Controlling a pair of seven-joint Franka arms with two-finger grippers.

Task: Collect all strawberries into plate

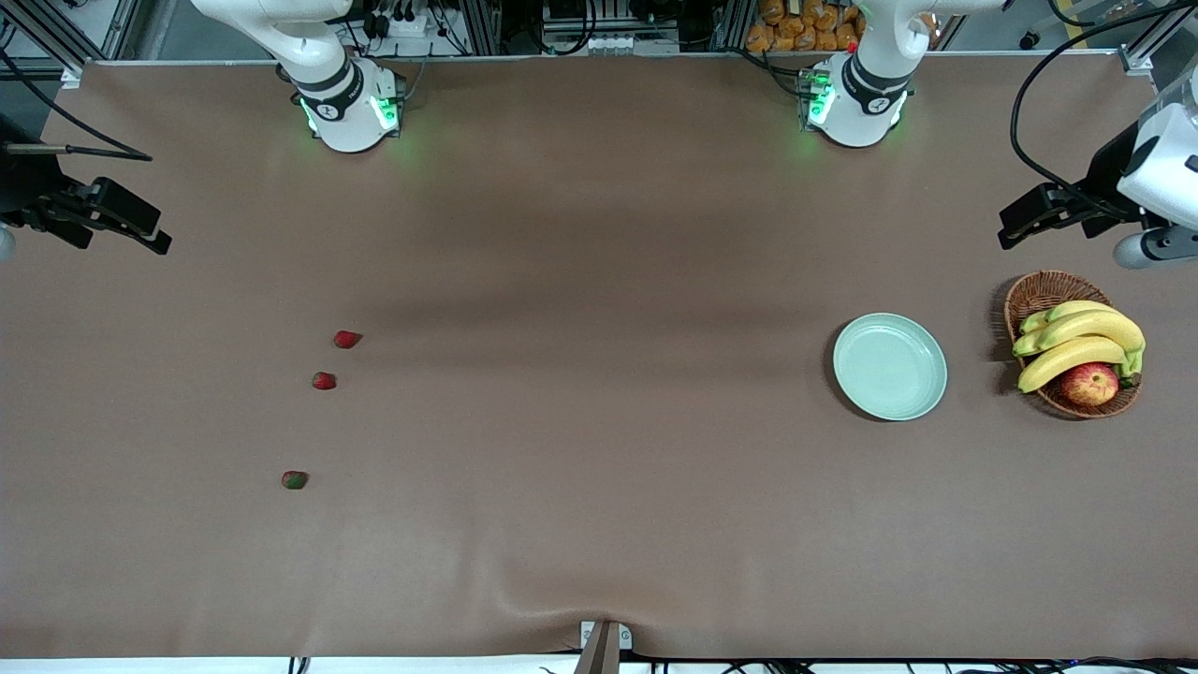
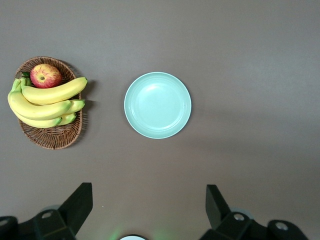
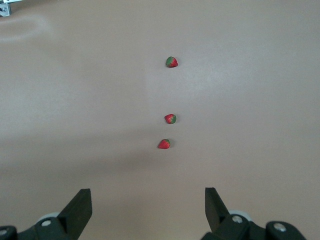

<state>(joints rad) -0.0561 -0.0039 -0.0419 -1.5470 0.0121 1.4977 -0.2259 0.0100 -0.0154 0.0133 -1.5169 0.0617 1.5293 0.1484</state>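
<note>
Brown cloth covers the tabletop, and on it we see three strawberries strung in a loose line at the lower left of the front view, toward the right arm's end: one, a second just nearer the camera, and a third well apart from that pair and nearest the camera. The mint plate sits at the right of that view, toward the left arm's end, with nothing in it, so we judge the task not yet begun. Just beside the plate stands a wicker basket holding bananas and an apple, which we leave alone. The berries and the plate lie well apart, so we expect each berry to need a carry along the tabletop, perhaps shared between the arms. The right gripper hangs at the left edge of the front view over bare cloth, its jaws spread wide and holding nothing; its wrist view looks down on all three berries. The left gripper hangs at the right edge, over the tabletop near the basket, jaws likewise spread and holding nothing, its camera centred over the plate. Both arms wait. Each berry lies on its side; we read the first with its tip toward the plate and its long axis along the tabletop's length, while the third shows mostly its green top. The second is too small for us to call.
</note>
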